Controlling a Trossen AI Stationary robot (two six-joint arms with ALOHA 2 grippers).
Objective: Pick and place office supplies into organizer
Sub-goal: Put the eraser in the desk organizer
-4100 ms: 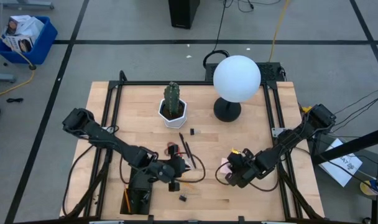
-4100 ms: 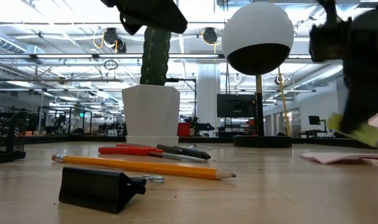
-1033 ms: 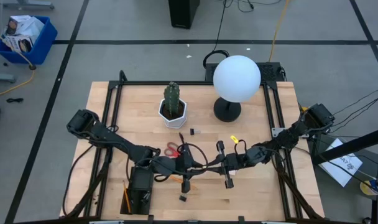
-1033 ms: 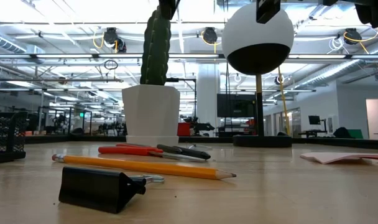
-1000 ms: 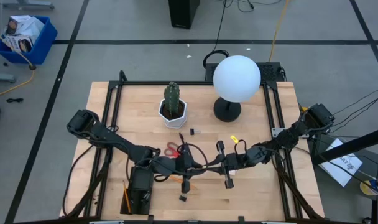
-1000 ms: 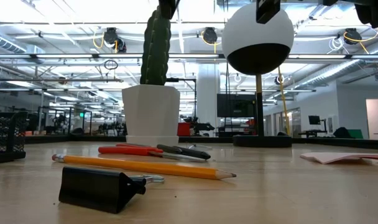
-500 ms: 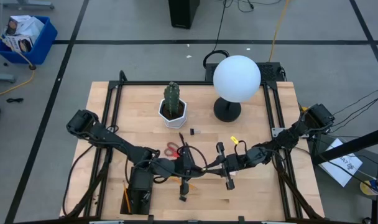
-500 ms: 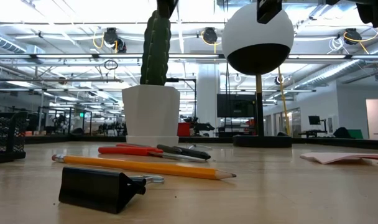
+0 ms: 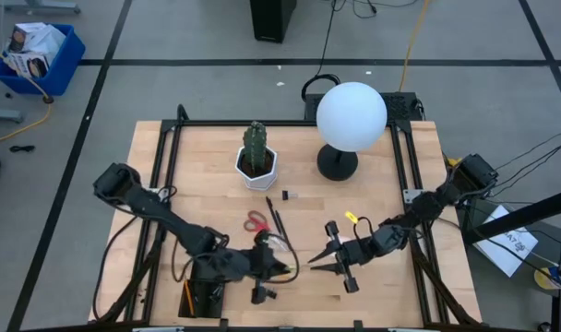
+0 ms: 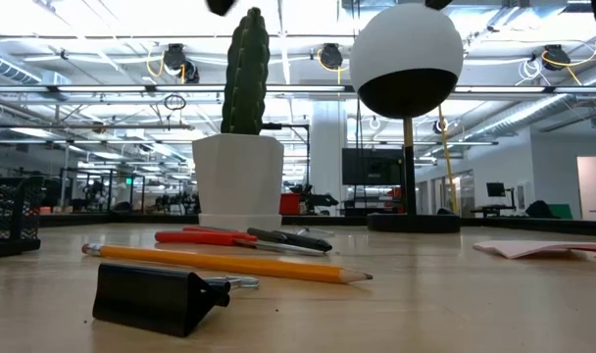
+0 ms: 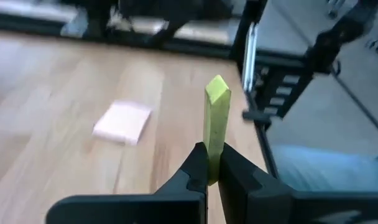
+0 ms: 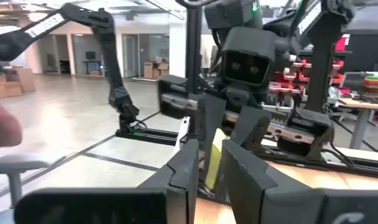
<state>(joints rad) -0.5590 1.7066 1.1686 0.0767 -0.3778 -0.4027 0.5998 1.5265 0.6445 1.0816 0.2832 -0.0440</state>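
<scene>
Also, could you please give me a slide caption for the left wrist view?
Left gripper shut on a slim yellow-green item, pink sticky-note pad lying on the table beyond.

The left arm reaches in from the desk's left edge, elbow bent, its end effector near the front edge and pinched shut. The right arm stretches in from the right edge, its end effector just beside the left one, facing it, fingers spread apart.
</scene>
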